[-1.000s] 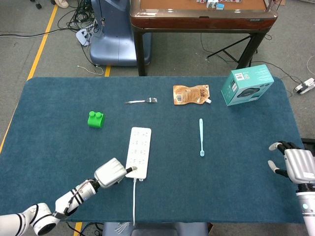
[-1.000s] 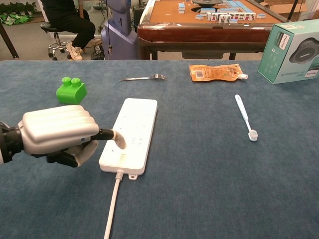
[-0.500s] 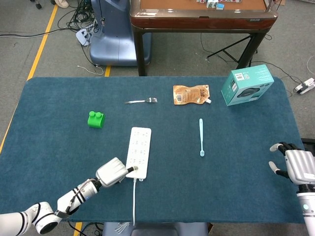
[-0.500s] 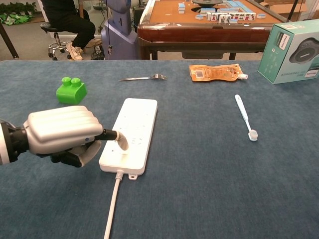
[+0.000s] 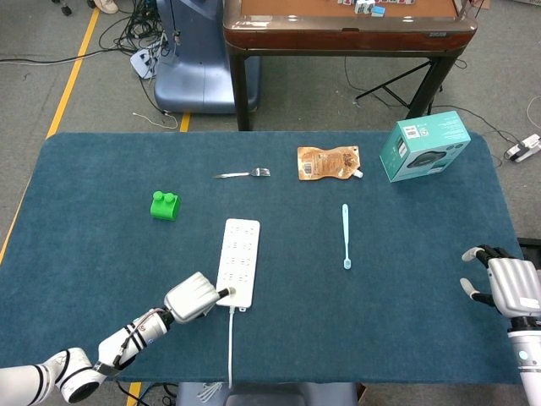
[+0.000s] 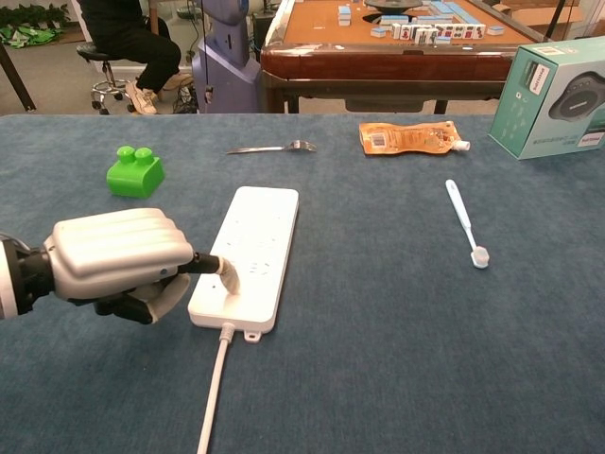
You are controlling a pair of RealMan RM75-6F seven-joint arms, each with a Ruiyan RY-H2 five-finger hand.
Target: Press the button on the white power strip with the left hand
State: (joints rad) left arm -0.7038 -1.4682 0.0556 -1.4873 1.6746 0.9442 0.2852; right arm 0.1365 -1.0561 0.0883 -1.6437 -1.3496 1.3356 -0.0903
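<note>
The white power strip lies lengthwise on the blue table, its cable running toward the front edge. My left hand is curled into a fist beside the strip's near left corner. One extended fingertip presses down on the strip's near end, where the button sits. My right hand rests at the table's right edge with its fingers apart, holding nothing; the chest view does not show it.
A green toy block lies left of the strip. A fork, an orange pouch and a teal box line the far side. A light blue toothbrush lies right of the strip.
The left hand dropped slightly and shifted a little toward the strip's near end, its fingertip now pressed onto the surface. The right hand has not moved.
</note>
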